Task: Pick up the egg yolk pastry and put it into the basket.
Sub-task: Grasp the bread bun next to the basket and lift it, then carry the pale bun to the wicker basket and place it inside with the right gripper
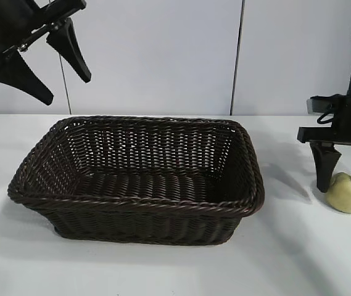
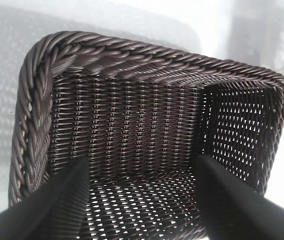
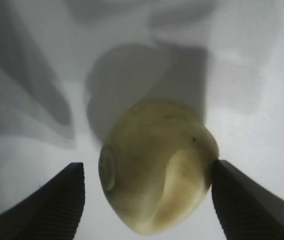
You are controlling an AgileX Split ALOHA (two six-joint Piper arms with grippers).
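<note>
The egg yolk pastry, a small pale yellow rounded lump, lies on the white table at the far right. My right gripper stands low over it, open, one finger on each side. In the right wrist view the pastry sits between the fingers; one finger touches its side, the other stands apart. The dark brown wicker basket stands in the middle of the table, with nothing in it. My left gripper hangs open high above the basket's left end; its view looks down into the basket.
The white table runs under everything, with a pale wall behind. The pastry lies a short way to the right of the basket's right rim.
</note>
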